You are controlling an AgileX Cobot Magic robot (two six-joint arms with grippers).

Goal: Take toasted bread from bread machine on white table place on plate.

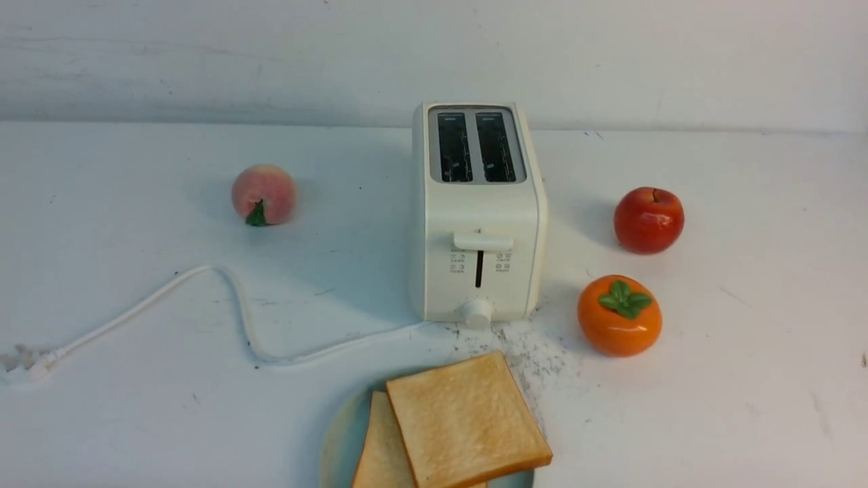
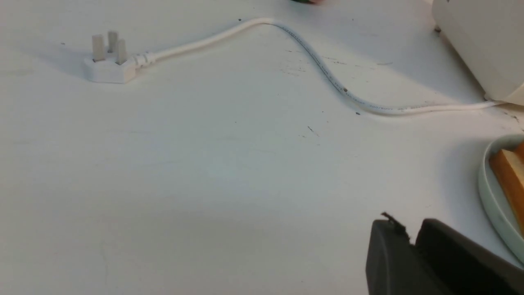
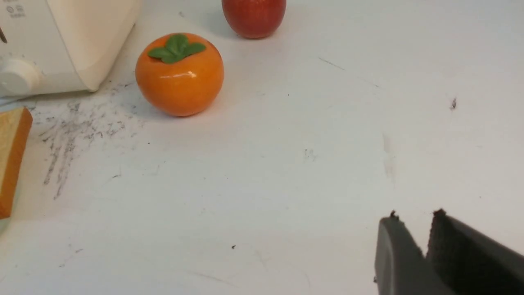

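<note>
Front view: both slices of toast (image 1: 468, 420) lie on the plate (image 1: 337, 440) at lower centre, and the toaster (image 1: 478, 217) slots are empty, so the task looks finished. The left gripper (image 2: 411, 237) is nearly closed on nothing and the right gripper (image 3: 425, 241) slightly parted, empty; both are already pulled back.

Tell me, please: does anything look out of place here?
Yes. The upper slice of toast overhangs the plate toward the scratch marks; the toaster's plug lies unplugged on the table.
</note>
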